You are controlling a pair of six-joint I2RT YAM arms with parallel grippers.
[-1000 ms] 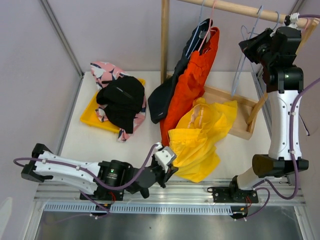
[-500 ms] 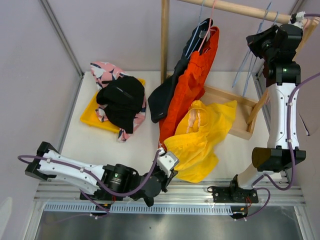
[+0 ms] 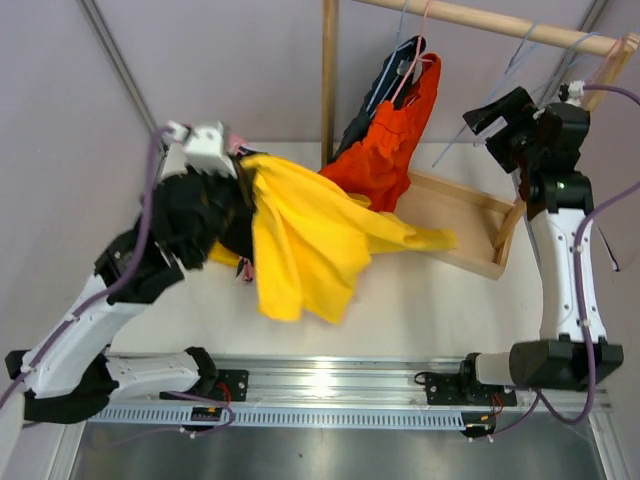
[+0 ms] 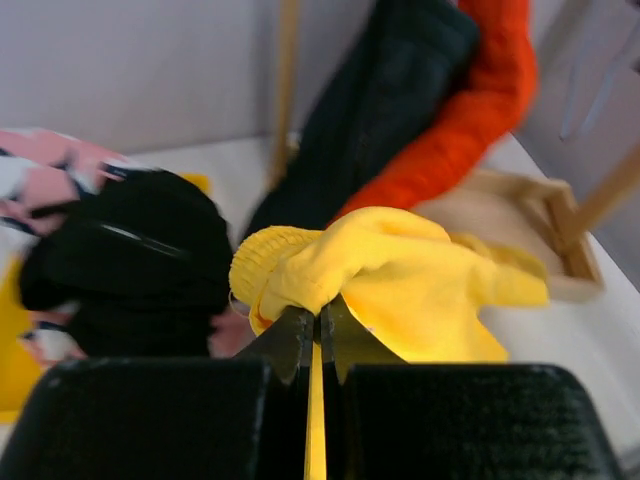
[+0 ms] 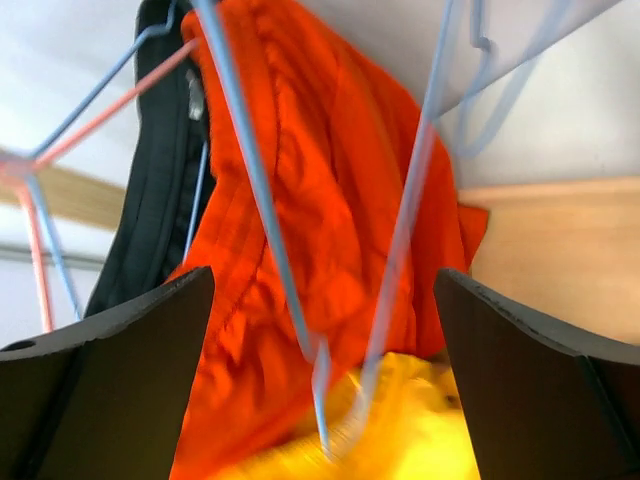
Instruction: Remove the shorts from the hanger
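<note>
My left gripper is raised at the left, shut on a fold of the yellow shorts. They trail from it to the wooden base. Orange-red shorts and dark slate grey shorts hang on hangers from the rail. Black shorts lie over pink printed shorts beyond the left gripper. My right gripper stands open below the rail, and a bare, blurred light blue hanger hangs between its jaws without touching them.
A wooden frame base lies at the right under the rail, with an upright wooden post behind the middle. A yellow tray sits under the black and pink shorts. Grey walls close in the back and left.
The left arm has swung up and to the left, dragging the yellow shorts off the table. The right gripper has opened, letting go of the blue hanger, and dropped slightly left.
</note>
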